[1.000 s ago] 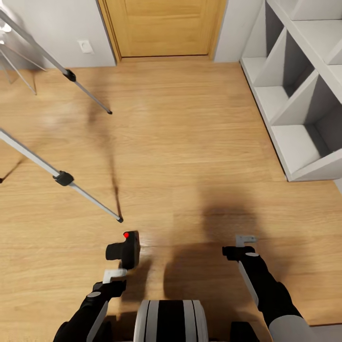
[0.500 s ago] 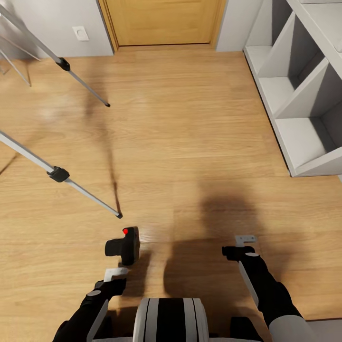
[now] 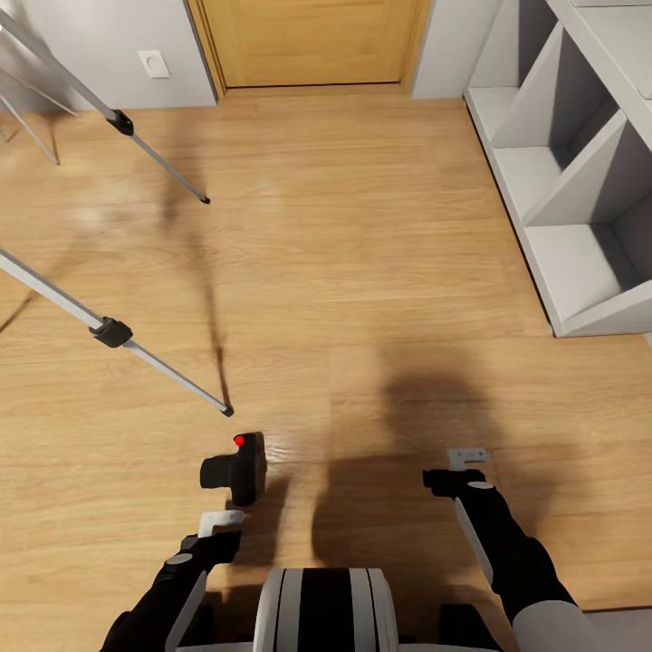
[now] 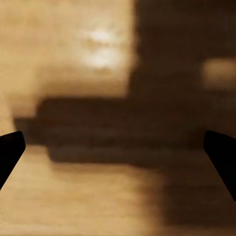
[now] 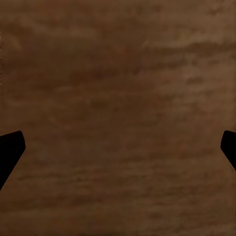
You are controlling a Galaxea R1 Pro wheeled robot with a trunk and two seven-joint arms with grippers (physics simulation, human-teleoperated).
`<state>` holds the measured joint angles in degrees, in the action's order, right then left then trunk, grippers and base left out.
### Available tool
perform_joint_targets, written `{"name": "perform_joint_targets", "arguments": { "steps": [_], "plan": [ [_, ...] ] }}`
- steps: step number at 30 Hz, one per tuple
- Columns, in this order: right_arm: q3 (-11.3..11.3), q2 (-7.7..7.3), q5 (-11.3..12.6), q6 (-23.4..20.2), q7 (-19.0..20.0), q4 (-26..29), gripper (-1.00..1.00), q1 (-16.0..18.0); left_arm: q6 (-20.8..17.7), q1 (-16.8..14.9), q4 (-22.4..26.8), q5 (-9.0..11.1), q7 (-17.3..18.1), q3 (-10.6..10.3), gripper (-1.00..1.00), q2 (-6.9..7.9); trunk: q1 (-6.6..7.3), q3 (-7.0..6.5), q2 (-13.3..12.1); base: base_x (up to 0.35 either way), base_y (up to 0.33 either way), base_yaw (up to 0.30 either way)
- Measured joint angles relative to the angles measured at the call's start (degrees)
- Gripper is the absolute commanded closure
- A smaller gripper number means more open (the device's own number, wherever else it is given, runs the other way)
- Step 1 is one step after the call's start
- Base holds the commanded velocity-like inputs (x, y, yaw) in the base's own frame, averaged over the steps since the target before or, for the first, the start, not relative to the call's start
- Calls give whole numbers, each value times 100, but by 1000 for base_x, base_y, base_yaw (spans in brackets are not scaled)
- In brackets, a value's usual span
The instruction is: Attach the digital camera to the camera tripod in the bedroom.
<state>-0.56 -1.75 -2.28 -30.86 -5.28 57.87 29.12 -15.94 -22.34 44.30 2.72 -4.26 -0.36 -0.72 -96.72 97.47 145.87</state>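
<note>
The digital camera lies on the wood plank floor, black, with a red dot on its far end and its lens barrel pointing left. My left gripper hangs just short of it, apart from it, open and holding nothing; in the left wrist view its dark fingertips stand wide apart over shadowed floor. My right gripper is off to the right, also open and holding nothing. Two silver legs of the camera tripod slant in from the left; the nearer foot lands just beyond the camera.
White cube shelves line the right side. An oak door stands straight ahead in the grey wall, with a wall socket to its left. Thin white rods show at far left. Open floor lies between tripod and shelves.
The whole picture shifted a little between one second and half a second ago, so the head camera moved. Since then nothing has moved; both grippers and the digital camera stay put.
</note>
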Motion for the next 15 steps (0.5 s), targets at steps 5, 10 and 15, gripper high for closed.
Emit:
{"name": "perform_joint_targets", "arguments": {
  "steps": [5,10,15],
  "plan": [
    [0,0,0,0,-3,-1,-100,-2,0,1,1,2,-2,1,-100,0,0,0,0,0,0,0],
    [0,1,12,0,-2,-1,-100,-1,-3,-4,-6,4,15,9,-100,-4,0,0,0,0,0,0],
    [-7,-2,20,0,0,-1,-100,-3,20,-7,-15,-39,-113,9,-100,-102,-1,0,0,0,0,0]
  ]
}}
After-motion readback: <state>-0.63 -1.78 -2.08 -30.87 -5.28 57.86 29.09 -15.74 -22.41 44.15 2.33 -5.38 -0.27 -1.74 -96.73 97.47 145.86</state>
